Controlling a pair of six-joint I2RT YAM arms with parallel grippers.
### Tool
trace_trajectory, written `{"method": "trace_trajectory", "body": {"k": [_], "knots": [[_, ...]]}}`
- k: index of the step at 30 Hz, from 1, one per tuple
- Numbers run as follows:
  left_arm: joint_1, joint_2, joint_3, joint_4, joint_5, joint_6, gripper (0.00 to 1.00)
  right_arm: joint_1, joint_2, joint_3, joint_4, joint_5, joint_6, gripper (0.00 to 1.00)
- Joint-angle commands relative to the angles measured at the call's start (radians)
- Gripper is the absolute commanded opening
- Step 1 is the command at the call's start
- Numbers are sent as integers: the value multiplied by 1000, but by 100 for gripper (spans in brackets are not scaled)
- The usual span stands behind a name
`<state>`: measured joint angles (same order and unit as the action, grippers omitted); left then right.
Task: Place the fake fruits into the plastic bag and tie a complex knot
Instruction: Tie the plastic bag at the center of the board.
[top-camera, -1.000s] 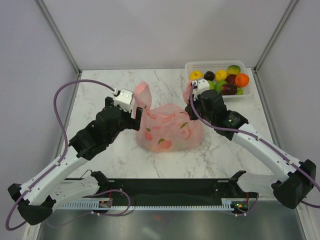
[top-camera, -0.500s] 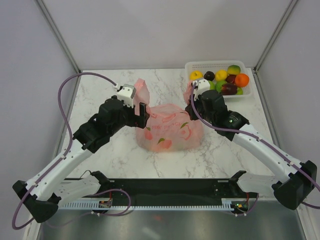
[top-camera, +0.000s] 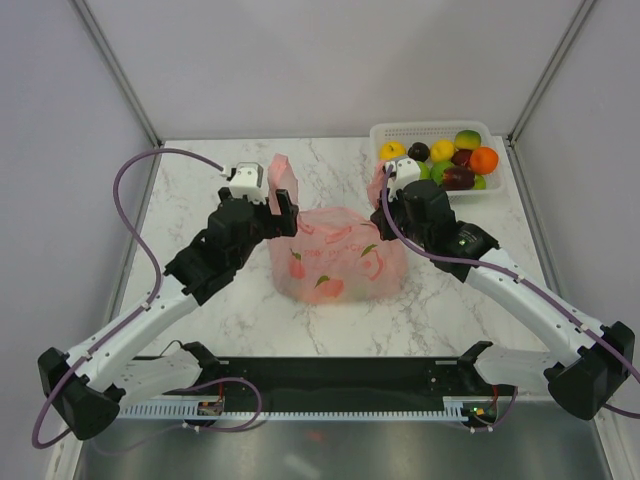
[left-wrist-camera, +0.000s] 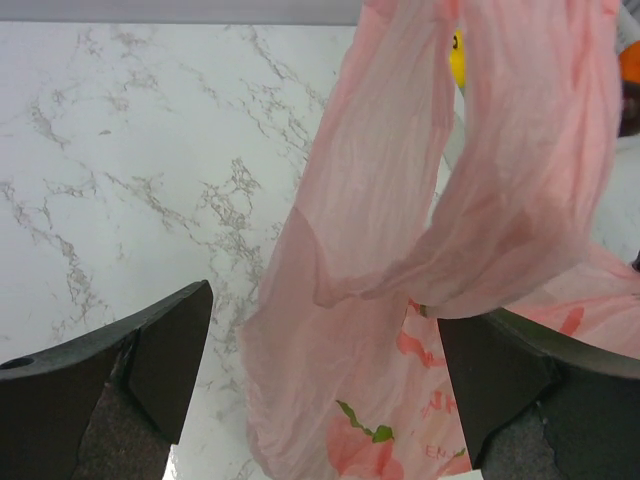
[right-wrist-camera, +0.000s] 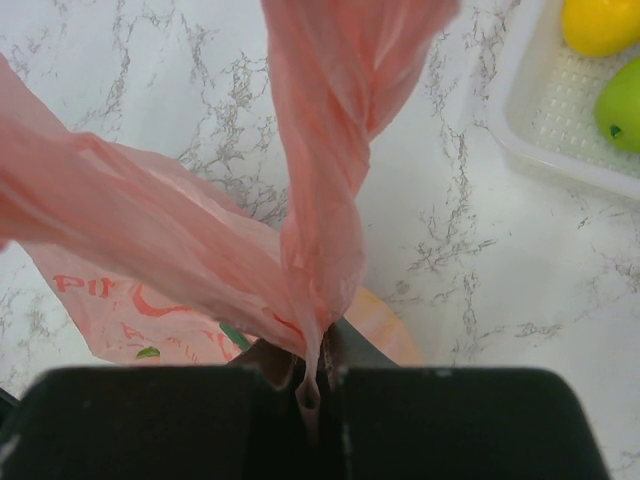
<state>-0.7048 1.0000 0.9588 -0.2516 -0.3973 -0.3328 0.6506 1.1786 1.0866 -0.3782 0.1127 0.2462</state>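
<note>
White basket (top-camera: 420, 127), behind and right of the plastic bag (top-camera: 335, 255) standing mid-desk (top-camera: 200, 300), holds the fake fruits (top-camera: 455, 160). What is in the bag cannot be told. Left hand (left-wrist-camera: 325, 370) gapes wide around the bag's left handle (left-wrist-camera: 400, 200); right hand (right-wrist-camera: 318, 375) pinches its right handle (right-wrist-camera: 325, 200) tight.

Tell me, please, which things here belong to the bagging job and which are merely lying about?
Part of the job:
- plastic bag, pink, in the middle of the table
- fake fruits, the visible ones all in the basket

Just there:
- white lattice basket, far right corner
- marble table
</note>
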Motion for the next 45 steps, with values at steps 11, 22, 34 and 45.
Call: {"method": "trace_trajectory", "body": {"k": [11,22,34,45], "knots": [[-21,143,44,184,-103,3,100,1,-19,-2,30,4,-15,0],[-19,181,29,253,-124,130,2,3,-28,-4,29,-1,-18,0],[-113,78,-3,200,26,616,2,1,-23,-5,27,-7,-15,0],[-237,302,138,172,-184,952,2,1,16,19,30,-91,-2,0]]}}
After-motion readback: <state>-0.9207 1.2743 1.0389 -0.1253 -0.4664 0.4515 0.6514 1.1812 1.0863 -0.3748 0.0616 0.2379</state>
